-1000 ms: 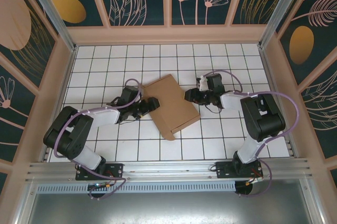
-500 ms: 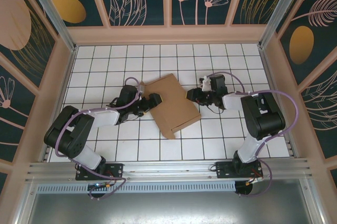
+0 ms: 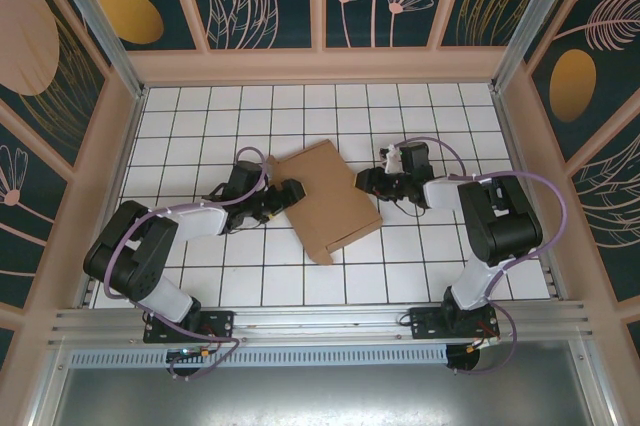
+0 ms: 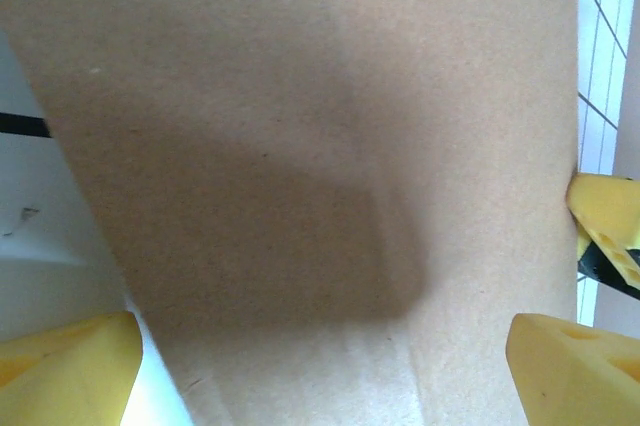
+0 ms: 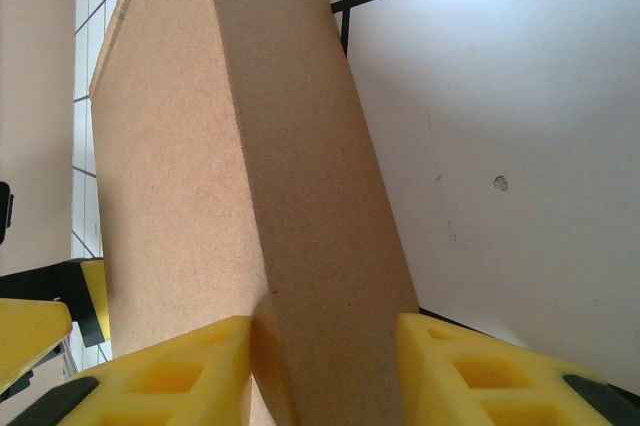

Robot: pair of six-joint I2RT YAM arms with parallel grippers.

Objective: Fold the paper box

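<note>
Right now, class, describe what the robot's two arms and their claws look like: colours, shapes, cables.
Both the left arm and right arm have chunky black joint housings joined by white links. A lilac cable loops loosely along each. The left claw and right claw have mostly black bodies; their fingers are bright yellow blocks with moulded recesses.

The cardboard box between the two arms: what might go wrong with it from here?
1. The right gripper pinches the paper box at just a thin edge, so the box might slip out or get crushed there.
2. The left gripper stands open around the cardboard without holding it, so a push could slide the box over the tiled table instead of folding it.
</note>
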